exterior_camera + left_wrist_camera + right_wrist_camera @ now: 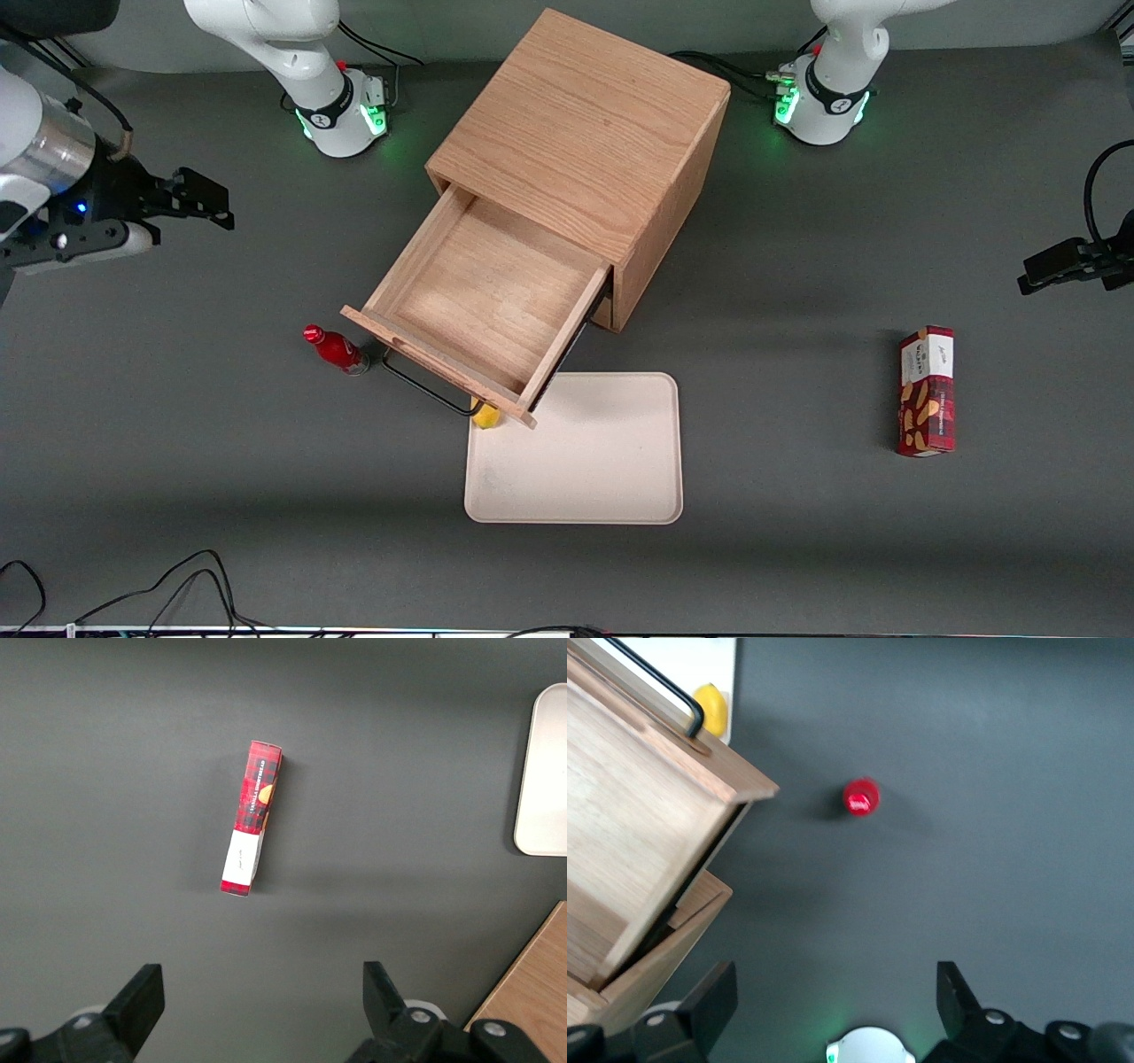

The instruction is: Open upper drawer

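Upper drawer: we see the light oak upper drawer (pixel 483 306) pulled far out of the boxy wooden cabinet (pixel 580 133).
Handle: thin black wire handle (pixel 425 390) on the drawer's front.
Gripper: black two-finger gripper (pixel 208 204), fingers spread, holding nothing, well apart from the cabinet, toward the working arm's end.
Nearby: small red bottle (pixel 335 348) and yellow object (pixel 485 415) just beside the handle; cream tray (pixel 611 478) partly under the drawer's front; red snack box (pixel 927 391) toward the parked arm's end.

1. the red plaid box (pixel 927 391) on the tabletop (pixel 797 549) carries print, but no word on it can be made out.
2. nothing else here bears readable text.

Upper drawer (pixel 483 306) open; gripper (pixel 208 202) apart.
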